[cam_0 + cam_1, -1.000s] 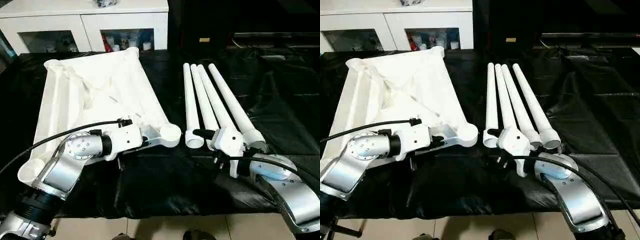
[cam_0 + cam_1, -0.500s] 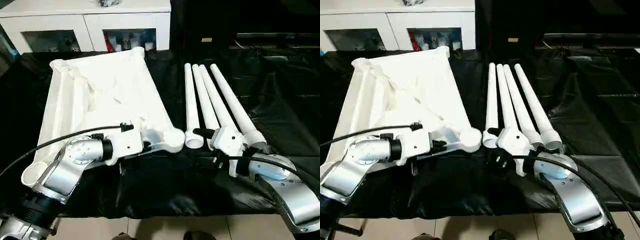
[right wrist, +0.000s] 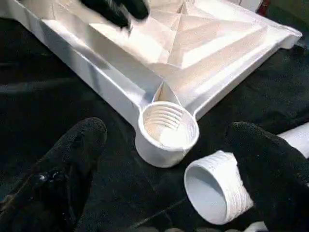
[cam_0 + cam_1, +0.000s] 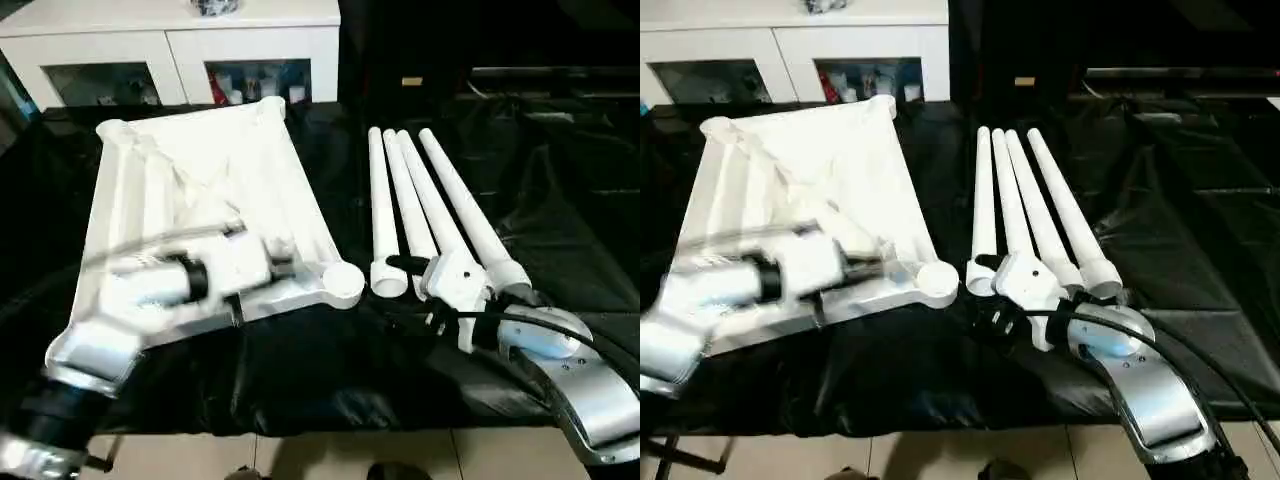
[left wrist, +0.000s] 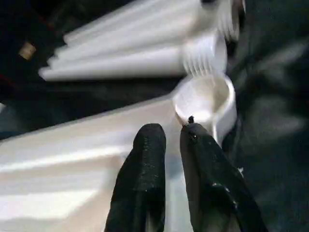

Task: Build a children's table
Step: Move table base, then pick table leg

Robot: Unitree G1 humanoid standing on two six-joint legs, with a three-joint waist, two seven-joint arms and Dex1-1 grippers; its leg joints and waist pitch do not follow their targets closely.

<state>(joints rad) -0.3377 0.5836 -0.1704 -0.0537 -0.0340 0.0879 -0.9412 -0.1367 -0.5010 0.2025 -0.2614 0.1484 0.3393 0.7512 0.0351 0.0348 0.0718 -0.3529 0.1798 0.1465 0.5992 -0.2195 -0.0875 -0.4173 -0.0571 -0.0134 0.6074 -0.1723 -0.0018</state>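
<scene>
Lying just beyond the left tool (image 5: 166, 133), tabletop (image 5: 72, 145) socket.

Both head cameras look forward and down from above the near edge of the black-draped worktop (image 4: 330, 380), taking in the whole tabletop (image 4: 200, 190), the four legs (image 4: 1035, 215) and a cabinet (image 4: 170, 40) at the far side; they share nearly the same scene, slightly offset sideways. The left wrist camera sits close over the tabletop's near corner socket (image 5: 205, 99), facing along its gripper's fingers (image 5: 145, 169) toward the legs' threaded ends. The right wrist camera looks at that same socket (image 3: 166, 128) from the other side, just as near, with one leg's open end (image 3: 212, 193) beside it and the tabletop's ribbed underside beyond.
</scene>
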